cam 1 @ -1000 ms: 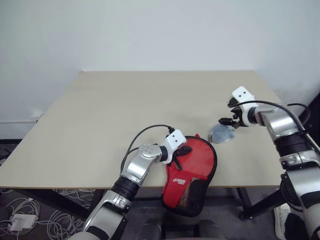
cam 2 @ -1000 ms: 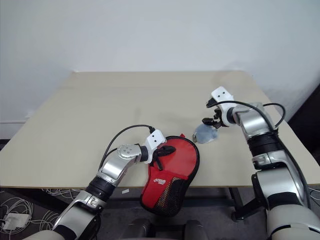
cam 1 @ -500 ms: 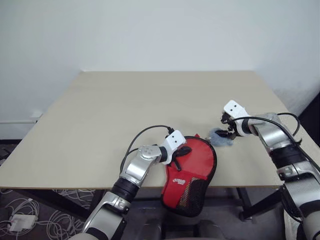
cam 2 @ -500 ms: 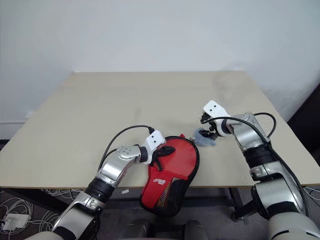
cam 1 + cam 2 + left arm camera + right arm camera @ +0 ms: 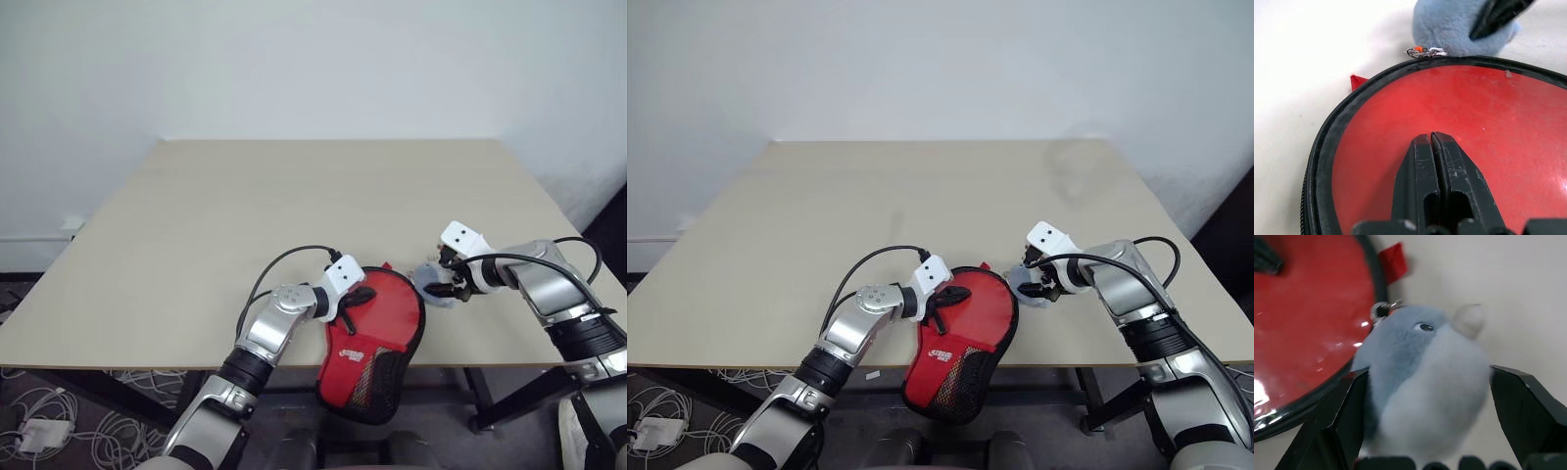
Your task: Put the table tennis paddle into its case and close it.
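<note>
1. We see the red case (image 5: 377, 328) at the near edge of the table (image 5: 245, 215), its mesh end hanging over the edge.
2. The case's red face shows inside the black zipper rim.
3. Our left end effector (image 5: 1431, 142) is shut tight and rests its tips on that red face, holding nothing.
4. A small grey plush toy (image 5: 1420, 382) lies just beside the case's far rim.
5. Our right end effector (image 5: 443, 284) is wide open, one finger on each side of the toy.
</note>
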`<control>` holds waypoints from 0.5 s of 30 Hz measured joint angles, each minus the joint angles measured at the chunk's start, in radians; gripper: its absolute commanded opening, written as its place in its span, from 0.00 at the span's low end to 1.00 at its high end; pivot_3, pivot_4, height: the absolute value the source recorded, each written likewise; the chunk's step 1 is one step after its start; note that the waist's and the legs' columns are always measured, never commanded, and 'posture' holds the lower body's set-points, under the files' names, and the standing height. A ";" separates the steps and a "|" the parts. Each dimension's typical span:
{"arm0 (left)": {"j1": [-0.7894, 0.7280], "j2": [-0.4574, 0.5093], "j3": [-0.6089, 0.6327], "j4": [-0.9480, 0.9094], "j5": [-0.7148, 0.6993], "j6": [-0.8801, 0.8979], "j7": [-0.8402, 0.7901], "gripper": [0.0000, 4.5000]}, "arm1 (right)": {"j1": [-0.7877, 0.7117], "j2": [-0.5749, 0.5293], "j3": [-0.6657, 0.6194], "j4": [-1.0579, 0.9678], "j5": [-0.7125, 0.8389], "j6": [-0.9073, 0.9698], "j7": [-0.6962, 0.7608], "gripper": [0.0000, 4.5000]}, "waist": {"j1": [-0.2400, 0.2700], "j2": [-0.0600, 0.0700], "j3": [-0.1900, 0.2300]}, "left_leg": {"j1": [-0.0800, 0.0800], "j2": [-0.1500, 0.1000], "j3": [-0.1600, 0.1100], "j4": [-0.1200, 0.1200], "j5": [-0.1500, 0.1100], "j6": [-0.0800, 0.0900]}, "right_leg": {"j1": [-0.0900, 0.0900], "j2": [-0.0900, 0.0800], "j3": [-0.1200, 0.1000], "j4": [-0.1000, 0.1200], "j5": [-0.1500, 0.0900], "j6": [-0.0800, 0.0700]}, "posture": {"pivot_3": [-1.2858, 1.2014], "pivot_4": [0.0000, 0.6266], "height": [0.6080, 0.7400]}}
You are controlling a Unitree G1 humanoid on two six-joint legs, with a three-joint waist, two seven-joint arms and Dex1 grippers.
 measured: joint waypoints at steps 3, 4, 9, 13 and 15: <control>0.000 0.000 0.000 0.001 0.000 -0.001 0.000 0.00 | 0.009 0.000 0.005 -0.008 0.000 0.005 -0.003 0.88 | 0.000 0.000 0.000 | 0.000 0.000 0.000 0.000 0.000 0.000 | 0.000 0.000 0.000 0.000 0.000 0.000 | 0.52 0.00 0.96; 0.000 0.000 0.000 0.001 0.000 -0.001 0.000 0.00 | 0.011 0.000 0.005 -0.008 0.001 0.006 -0.004 0.88 | 0.000 0.000 0.000 | 0.000 0.000 0.000 0.000 0.000 0.000 | 0.000 0.000 0.000 0.000 0.000 0.000 | 0.52 0.00 0.96; 0.000 0.000 -0.001 0.001 0.000 -0.001 0.000 0.00 | 0.011 0.001 0.004 -0.002 0.004 0.005 -0.012 0.60 | 0.000 0.000 0.000 | 0.000 0.000 0.000 0.000 0.000 0.000 | 0.000 0.000 0.000 0.000 0.000 0.000 | 0.52 0.00 0.96; 0.000 -0.002 0.000 0.007 0.000 -0.005 0.000 0.00 | 0.007 0.001 0.004 -0.001 0.010 0.001 -0.011 0.31 | 0.000 0.000 0.000 | 0.000 0.000 0.000 0.000 0.000 0.000 | 0.000 0.000 0.000 0.000 0.000 0.000 | 0.52 0.00 0.96; -0.003 -0.006 0.002 0.021 0.000 -0.016 -0.002 0.00 | -0.002 0.001 0.004 0.006 0.010 -0.003 -0.010 0.19 | 0.001 0.000 0.000 | 0.000 0.000 0.000 0.000 0.000 0.000 | 0.000 0.000 0.000 0.000 0.000 0.000 | 0.52 0.00 0.96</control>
